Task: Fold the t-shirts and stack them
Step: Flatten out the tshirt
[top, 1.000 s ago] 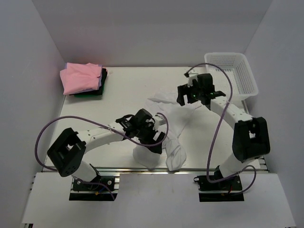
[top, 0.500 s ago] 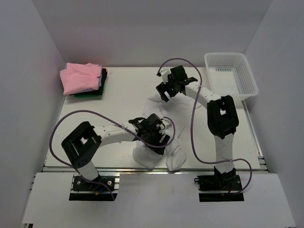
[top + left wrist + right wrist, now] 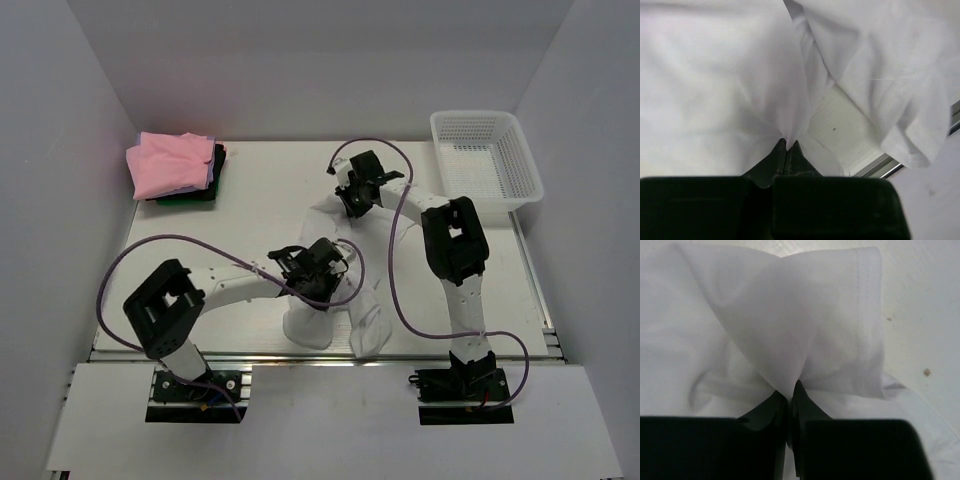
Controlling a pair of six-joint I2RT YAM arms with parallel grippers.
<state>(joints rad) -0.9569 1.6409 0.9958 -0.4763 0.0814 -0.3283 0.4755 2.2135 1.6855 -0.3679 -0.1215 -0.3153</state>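
Gripping for a spread-out is judged to be the step in hand. The white t-shirt (image 3: 308,326) lies crumpled near the middle of the table (image 3: 262,190), spilling towards the 6 o'clock edge, and it is pinched at two places. The left gripper (image 3: 787,146) is seen with its jaws closed together on a raised peak of white cloth at the 6 o'clock side of the garment. The right gripper (image 3: 790,390) is clamped on a gathered fold beside a stitched hem, at the garment's 12 o'clock end. How many layers are caught in either pinch cannot be told.

No fold has been made in this shirt yet. The pink folded t-shirt (image 3: 170,163) is set on the dark folded t-shirts (image 3: 190,197) at the table's 10 o'clock corner, well apart from the white one. The white mesh basket (image 3: 488,152) stands at the 2 o'clock corner.

The next move is judged to call for both pinches being raised and drawn apart, along the 12-to-6 line, until the cloth hangs or lies flat. Even tension would be needed so that neither corner is pulled free. Only then could the shirt be folded and carried to the stack at 10 o'clock.
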